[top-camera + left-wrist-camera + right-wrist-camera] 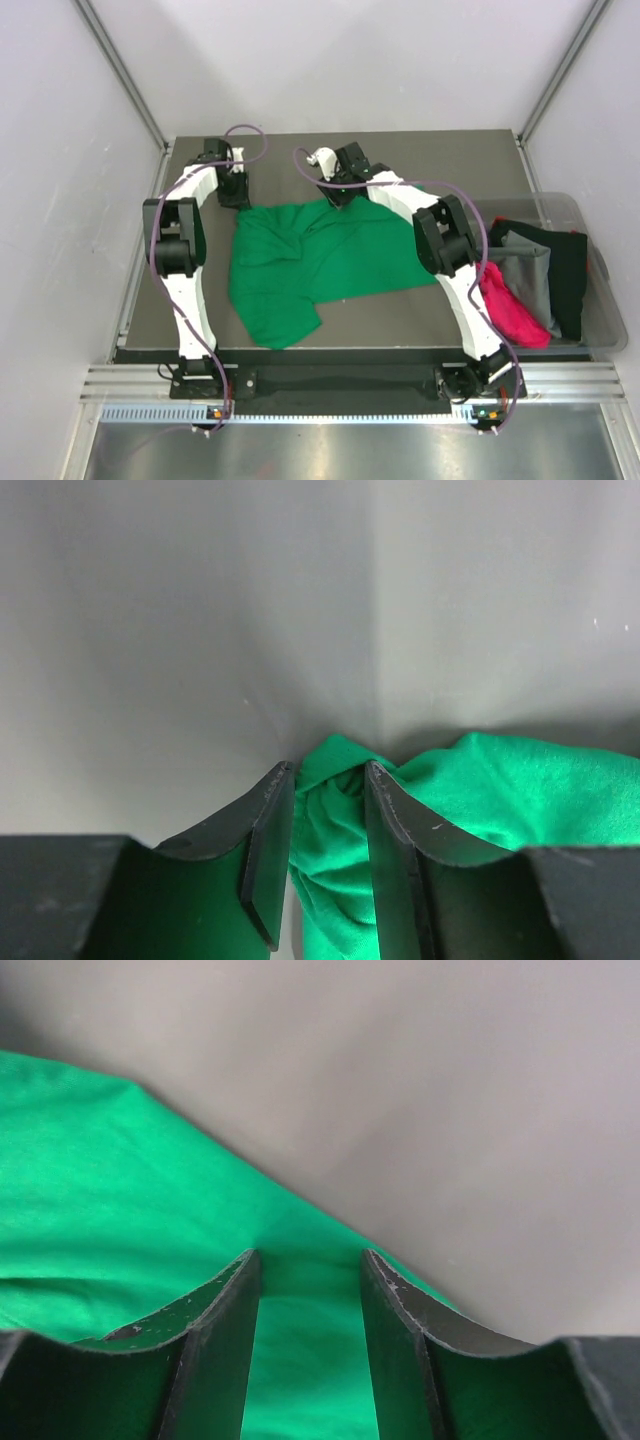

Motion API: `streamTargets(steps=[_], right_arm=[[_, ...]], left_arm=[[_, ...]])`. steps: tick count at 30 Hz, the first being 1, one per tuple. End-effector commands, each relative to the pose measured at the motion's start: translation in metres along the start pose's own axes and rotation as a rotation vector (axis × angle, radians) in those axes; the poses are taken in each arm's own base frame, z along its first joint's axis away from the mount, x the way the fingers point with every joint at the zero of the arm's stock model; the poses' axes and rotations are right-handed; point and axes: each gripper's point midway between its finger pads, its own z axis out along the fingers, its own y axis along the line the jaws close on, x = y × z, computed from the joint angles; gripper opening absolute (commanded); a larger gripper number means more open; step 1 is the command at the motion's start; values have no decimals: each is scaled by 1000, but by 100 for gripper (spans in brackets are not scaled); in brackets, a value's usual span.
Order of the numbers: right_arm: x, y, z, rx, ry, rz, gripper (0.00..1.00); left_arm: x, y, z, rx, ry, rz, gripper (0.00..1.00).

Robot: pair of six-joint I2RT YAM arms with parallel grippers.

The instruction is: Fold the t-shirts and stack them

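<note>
The dark table (400,150) fills most of the walled-in space, and a green t-shirt (320,260) lies open across its middle. The shirt is rumpled rather than flat, with one lobe of cloth reaching toward the near edge on the left side. Off the table's right end sits a clear plastic bin (606,300) holding more clothes in a loose heap: a black t-shirt (565,265) draped at the far side, a grey t-shirt (530,275) lying next to it, and a magenta-pink t-shirt (510,310) bunched at the near end. The two white arms rise from the near edge, the left arm (180,270) bending up along the left side of the table and the right arm (455,260) arching over the green shirt's right part. The left gripper (236,195) is down at the shirt's far left corner. Seen from its wrist, the left gripper (328,775) has a bunched fold of green cloth filling the gap between its fingers, loose there. The right gripper (340,195) sits at the middle of the shirt's far edge. From its own wrist the right gripper (308,1260) has its fingers apart, the cloth lying smooth beneath them with nothing caught between.
</note>
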Motion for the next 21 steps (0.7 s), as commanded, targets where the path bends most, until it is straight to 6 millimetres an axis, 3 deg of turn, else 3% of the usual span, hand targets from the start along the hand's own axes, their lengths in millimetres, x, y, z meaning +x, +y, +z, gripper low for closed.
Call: streamTargets(steps=[1,9,15,21], right_arm=[[7,-21,-10,67,27,25,44],[25,-56,-9,110,55,137,44],[15,-81,-5,131,18,179,46],[14,-97,-5,135,-3,218,48]], left_arm=[[-21,5,-5,5,-52,-5,39],[-55,-15,-32,88,-157,43,40],[-67,-5,-49,6,-244,101,40],[-61,1,-63,-46,-232,88,39]])
